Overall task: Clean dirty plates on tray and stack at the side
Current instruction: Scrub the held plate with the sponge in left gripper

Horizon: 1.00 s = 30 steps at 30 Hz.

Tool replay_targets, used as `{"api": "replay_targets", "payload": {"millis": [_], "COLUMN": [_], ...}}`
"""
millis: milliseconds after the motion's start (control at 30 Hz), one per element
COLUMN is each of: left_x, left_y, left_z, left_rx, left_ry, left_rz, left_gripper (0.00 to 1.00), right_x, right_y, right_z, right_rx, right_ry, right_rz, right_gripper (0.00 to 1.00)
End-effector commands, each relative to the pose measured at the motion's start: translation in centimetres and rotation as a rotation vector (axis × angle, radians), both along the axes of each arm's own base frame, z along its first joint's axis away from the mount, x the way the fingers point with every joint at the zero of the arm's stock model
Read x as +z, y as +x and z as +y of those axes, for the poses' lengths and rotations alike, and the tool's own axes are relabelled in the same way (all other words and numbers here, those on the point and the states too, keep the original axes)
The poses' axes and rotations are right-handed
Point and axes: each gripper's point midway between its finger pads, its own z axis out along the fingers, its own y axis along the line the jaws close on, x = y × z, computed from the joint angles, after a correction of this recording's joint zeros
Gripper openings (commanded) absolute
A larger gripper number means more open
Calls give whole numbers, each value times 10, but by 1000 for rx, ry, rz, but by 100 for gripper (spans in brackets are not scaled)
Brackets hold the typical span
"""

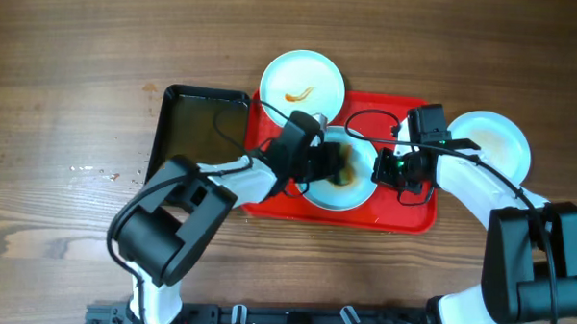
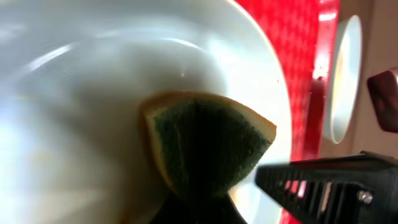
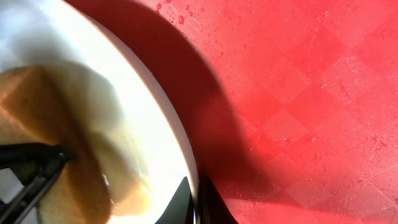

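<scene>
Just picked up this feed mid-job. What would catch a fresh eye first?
The red tray at centre, where both arms meet over the middle plate: the left gripper presses a green sponge into it and the right gripper pinches its rim. Then the orange streak on the far plate at the tray's edge, and a faintly smeared right plate off the tray.

Brown wood-grain table (image 1: 62, 39), pale specks (image 1: 96, 172) at its left, even light
</scene>
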Motion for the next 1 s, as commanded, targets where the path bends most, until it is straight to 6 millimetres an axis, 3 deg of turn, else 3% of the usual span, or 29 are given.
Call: {"api": "replay_targets", "payload": {"millis": [0, 67, 133, 233, 333, 367, 433, 500, 567, 700, 867, 967], "left_x": [-13, -8, 11, 63, 105, 111, 101, 95, 98, 97, 58, 36], "left_y": [-8, -8, -3, 14, 26, 29, 30, 26, 16, 13, 6, -1], "left_z": [41, 57, 57, 62, 81, 100, 138, 154, 137, 108, 47, 24], "left_rx": [-3, -10, -9, 9, 71, 95, 171, 157, 45, -20, -91, -143], "left_ry": [160, 236, 220, 172, 146, 189, 328, 388, 311, 274, 216, 208], "left_rz": [3, -25, -72, -218, -297, -311, -284, -269, -267, -305, -295, -303], "left_gripper": [4, 4, 4, 4, 4, 4, 4, 4, 4, 4, 4, 4], "right_x": [-24, -24, -24, -24, -24, -24, -24, -24, -24, -24, -23, -23], "right_y": [-14, -14, -14, -16, -16, -15, -15, -13, -11, -12, -13, -13], "right_z": [-25, -25, -25, -26, -25, -25, -25, -25, -25, -24, -21, -21], "right_rx": [-20, -20, -20, -20, -19, -20, -20, -20, -22, -20, -17, -17], "right_ry": [-140, -140, -140, -141, -141, -140, -140, -139, -138, -134, -116, -116], "right_rz": [57, 58, 58, 66, 64, 61, 60, 53, 47, 48, 52, 52], "right_gripper": [4, 4, 4, 4, 4, 4, 4, 4, 4, 4, 4, 4]}}
